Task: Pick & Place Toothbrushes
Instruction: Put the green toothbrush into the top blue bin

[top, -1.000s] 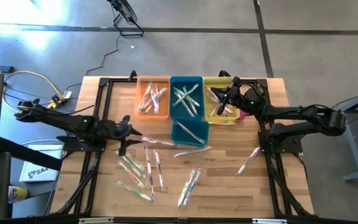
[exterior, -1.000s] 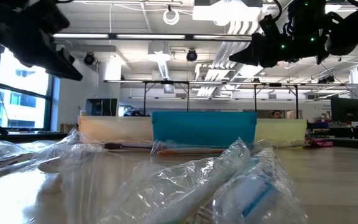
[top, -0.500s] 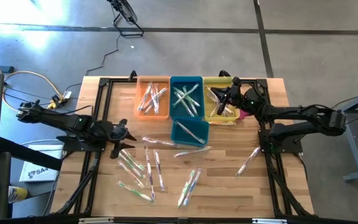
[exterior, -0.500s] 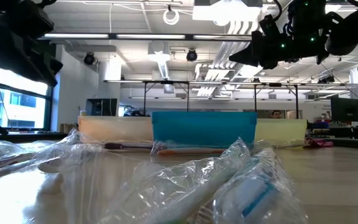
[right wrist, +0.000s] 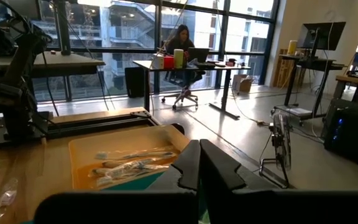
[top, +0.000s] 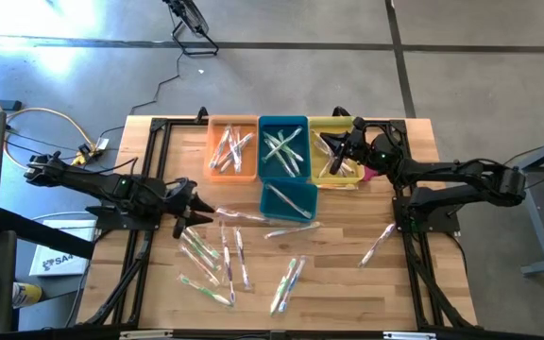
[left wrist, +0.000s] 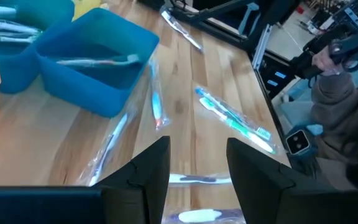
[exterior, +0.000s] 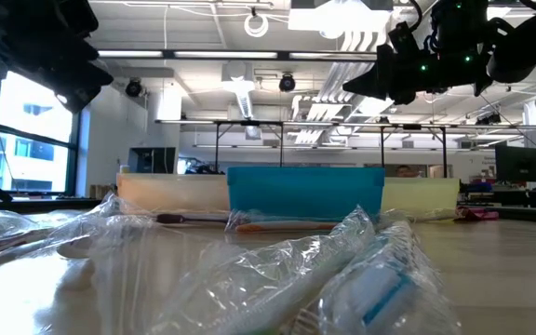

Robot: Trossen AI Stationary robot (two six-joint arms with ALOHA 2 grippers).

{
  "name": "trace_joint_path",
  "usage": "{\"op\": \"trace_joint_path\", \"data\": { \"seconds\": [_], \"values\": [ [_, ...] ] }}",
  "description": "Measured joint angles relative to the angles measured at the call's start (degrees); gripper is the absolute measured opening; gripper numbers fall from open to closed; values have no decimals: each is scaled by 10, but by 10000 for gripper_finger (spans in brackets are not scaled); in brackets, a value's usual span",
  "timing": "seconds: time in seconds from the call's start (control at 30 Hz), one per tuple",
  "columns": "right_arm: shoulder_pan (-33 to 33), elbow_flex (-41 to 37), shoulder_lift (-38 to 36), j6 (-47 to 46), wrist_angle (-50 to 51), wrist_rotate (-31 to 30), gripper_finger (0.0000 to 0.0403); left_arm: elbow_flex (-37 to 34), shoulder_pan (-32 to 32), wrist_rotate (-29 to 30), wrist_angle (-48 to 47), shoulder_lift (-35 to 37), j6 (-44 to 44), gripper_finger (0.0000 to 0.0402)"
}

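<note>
Wrapped toothbrushes lie loose on the wooden table (top: 348,236): a cluster (top: 217,253), a pair (top: 288,281) and a single one (top: 378,244). More lie in the orange bin (top: 232,148), the teal bin (top: 283,146), the yellow bin (top: 333,151) and the small blue bin (top: 289,200). My left gripper (top: 196,201) (left wrist: 197,146) hangs open above the table, left of the small blue bin (left wrist: 98,62), with nothing between its fingers. My right gripper (top: 336,156) (right wrist: 199,149) is shut and hovers over the yellow bin, pointing level; I see nothing in it.
Black frame rails (top: 149,170) run along the table's left and right sides. In the low view crinkled wrappers (exterior: 277,279) fill the foreground. Beside the table a person's grey sleeve (left wrist: 347,93) shows in the left wrist view. Another person (right wrist: 182,40) sits at a far desk.
My left gripper has rolled about the line along which it points, staying open and over the same patch of table. The right arm and the toothbrushes have kept still.
</note>
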State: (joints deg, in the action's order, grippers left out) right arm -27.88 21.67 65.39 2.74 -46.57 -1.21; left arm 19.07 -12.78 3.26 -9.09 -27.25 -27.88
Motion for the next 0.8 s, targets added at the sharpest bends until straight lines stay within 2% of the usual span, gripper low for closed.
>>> {"op": "trace_joint_path", "data": {
  "seconds": [0.17,0.37,0.5,0.57,0.8],
  "values": [
    [0,0,0,8,0,40,2,0,0,2,0,0,-22,155],
    [0,0,0,16,-3,91,2,0,0,14,6,0,-124,155],
    [0,0,0,20,-31,93,2,0,0,20,13,0,-168,155],
    [0,0,0,20,-48,93,2,0,0,22,17,0,-221,155],
    [0,0,0,21,-108,122,2,0,0,26,18,-14,-516,155]
  ]
}}
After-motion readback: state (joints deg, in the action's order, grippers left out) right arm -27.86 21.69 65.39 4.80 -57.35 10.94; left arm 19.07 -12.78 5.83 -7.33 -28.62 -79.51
